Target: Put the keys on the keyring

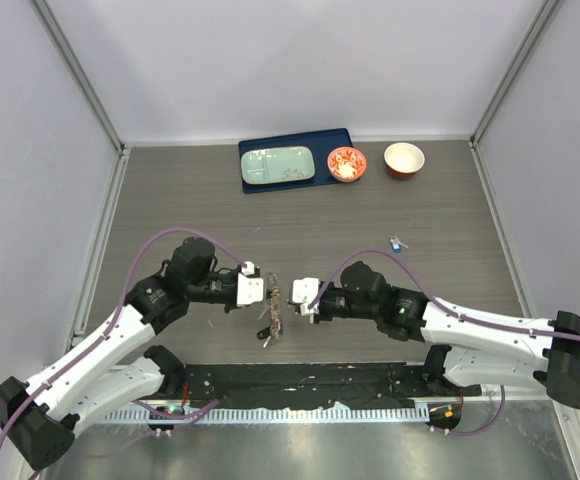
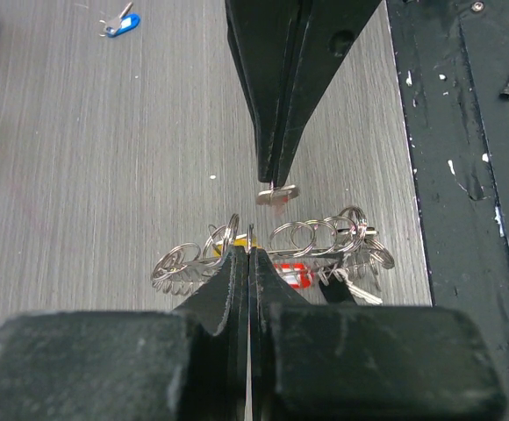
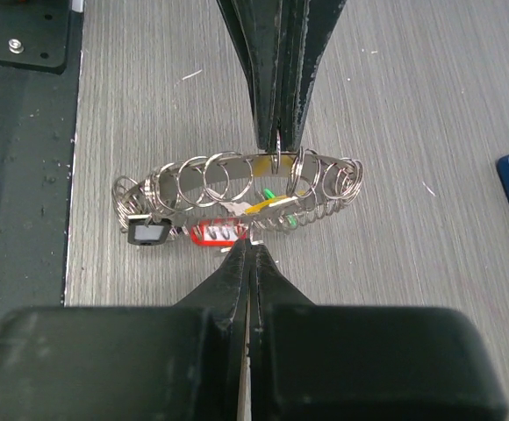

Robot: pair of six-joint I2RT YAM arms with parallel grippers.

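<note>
The keyring hangs off the table between my two grippers, its coiled rim strung with several small split rings. Keys with red, yellow and green heads dangle from it, along with a black tag. My left gripper is shut on the ring's rim. Facing it, my right gripper is shut on a small flat silver key. A blue-headed key lies alone on the table further back.
At the back stand a blue tray holding a pale green plate, a red-and-white bowl and a second bowl. A black mat runs along the near edge by the arm bases.
</note>
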